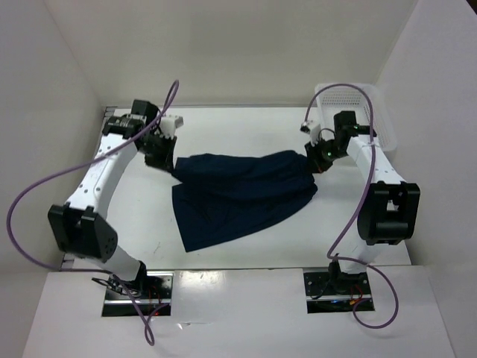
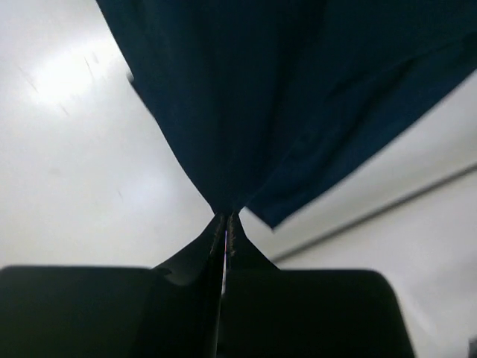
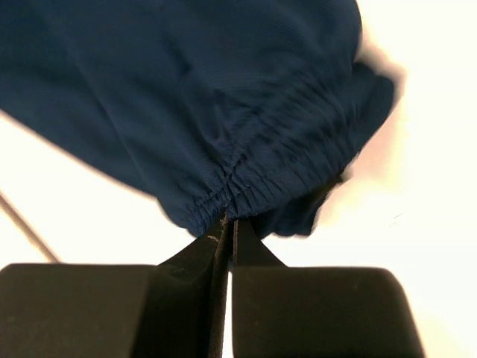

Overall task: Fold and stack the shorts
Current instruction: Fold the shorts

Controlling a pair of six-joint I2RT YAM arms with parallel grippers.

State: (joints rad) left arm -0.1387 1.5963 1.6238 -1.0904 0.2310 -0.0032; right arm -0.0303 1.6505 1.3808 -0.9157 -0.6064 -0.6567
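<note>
as the navy shorts (image 1: 238, 198) lie spread across the table (image 1: 223, 123), drawn between both arms, they look light, limp and prone to sag; left gripper (image 2: 226, 218) is clamped on a bunched fabric edge, right gripper (image 3: 227, 221) on the elastic waistband (image 3: 298, 179); seamed edges seem the firmest hold.

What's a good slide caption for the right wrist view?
Right end effector shut on the gathered waistband of the navy shorts.

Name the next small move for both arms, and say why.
Probably lower both ends together. The left gripper and right gripper are each shut on opposite ends of the shorts, whose body lies creased on the table.
</note>
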